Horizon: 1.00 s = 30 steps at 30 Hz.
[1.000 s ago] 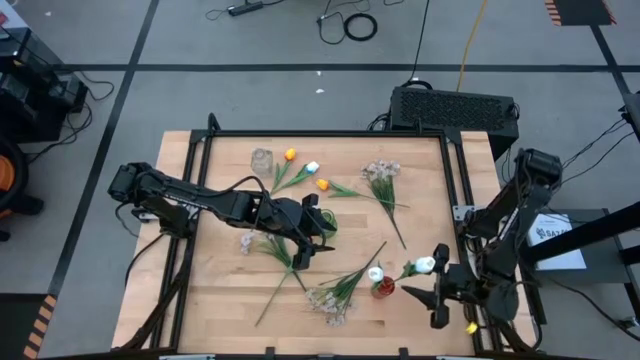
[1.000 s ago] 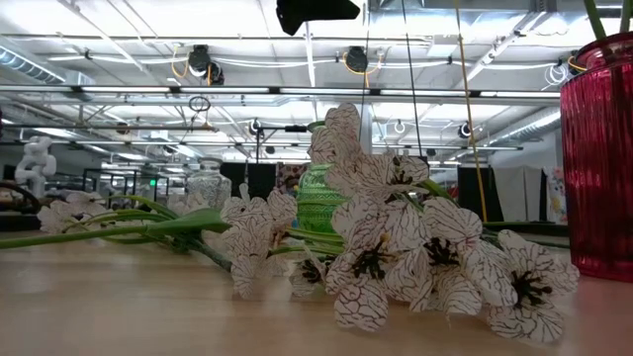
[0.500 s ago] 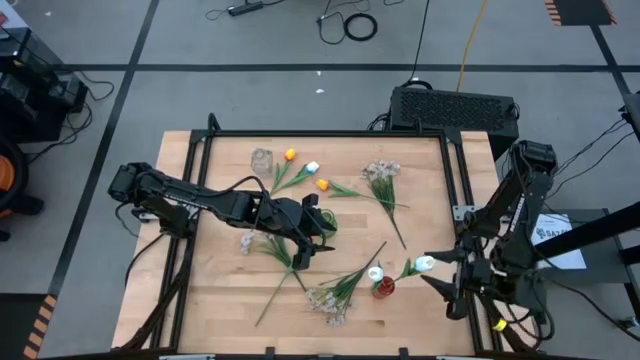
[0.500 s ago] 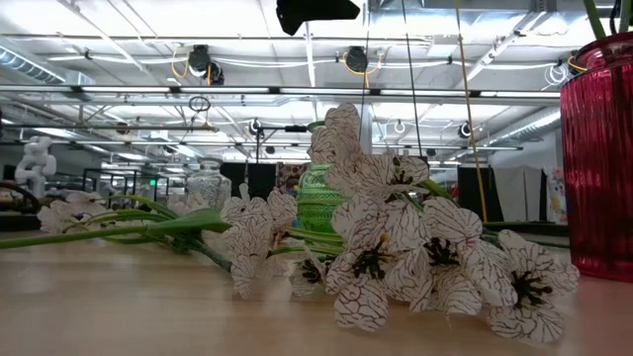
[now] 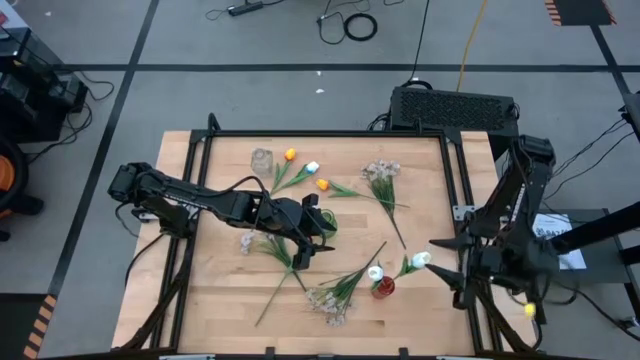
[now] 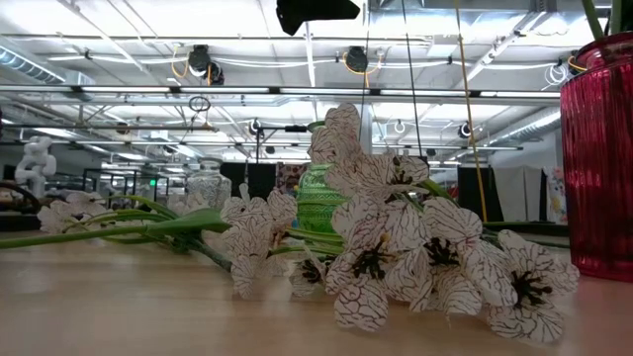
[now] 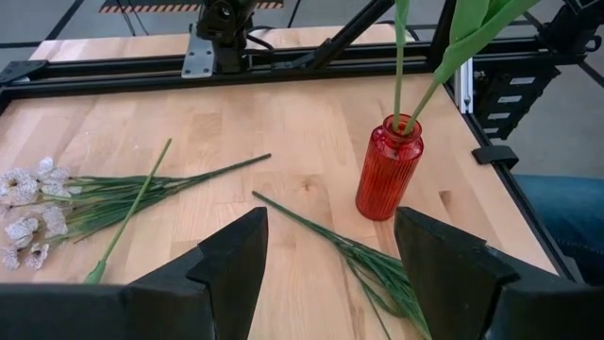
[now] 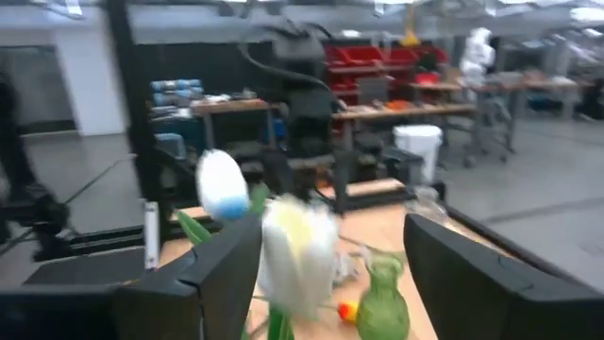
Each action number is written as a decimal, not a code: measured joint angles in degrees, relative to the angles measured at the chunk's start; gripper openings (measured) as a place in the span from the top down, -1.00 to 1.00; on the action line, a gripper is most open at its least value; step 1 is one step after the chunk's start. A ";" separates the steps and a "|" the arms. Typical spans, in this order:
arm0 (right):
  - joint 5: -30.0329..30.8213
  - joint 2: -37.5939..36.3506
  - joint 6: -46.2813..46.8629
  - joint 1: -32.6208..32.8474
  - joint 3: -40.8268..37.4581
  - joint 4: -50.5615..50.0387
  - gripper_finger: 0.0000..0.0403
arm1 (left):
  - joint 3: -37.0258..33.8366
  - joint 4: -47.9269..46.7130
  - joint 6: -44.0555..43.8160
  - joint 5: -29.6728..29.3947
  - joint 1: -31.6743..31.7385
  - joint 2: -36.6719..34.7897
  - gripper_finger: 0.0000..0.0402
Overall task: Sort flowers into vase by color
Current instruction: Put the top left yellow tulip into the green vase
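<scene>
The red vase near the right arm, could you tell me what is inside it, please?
Two green stems stand in the red vase, and the high view shows two white tulips above it. The ribbed glass hides the stems' lower ends.

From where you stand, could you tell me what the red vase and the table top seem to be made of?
The red vase looks like ribbed glass: translucent, glossy, with vertical ridges catching the light, though tinted plastic is possible. The table top looks like pale wood, butcher-block style, with visible grain and joined strips under a smooth matte finish.
</scene>
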 joint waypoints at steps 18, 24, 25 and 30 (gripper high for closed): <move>-12.67 -10.89 -50.57 -24.56 0.04 35.32 -0.25 | 0.00 0.11 1.03 0.00 0.00 -0.02 -0.19; -7.64 -16.08 -50.77 -31.44 -2.47 31.22 -0.15 | 0.00 0.42 1.46 0.00 0.04 -0.02 -0.19; -7.66 -17.11 -50.74 -31.97 -3.10 31.18 -0.13 | 0.00 0.64 1.46 0.00 0.04 -0.02 -0.19; -9.36 -21.19 -46.82 -36.72 -8.42 31.06 -0.04 | 0.00 4.20 3.14 0.00 0.04 -0.02 -0.19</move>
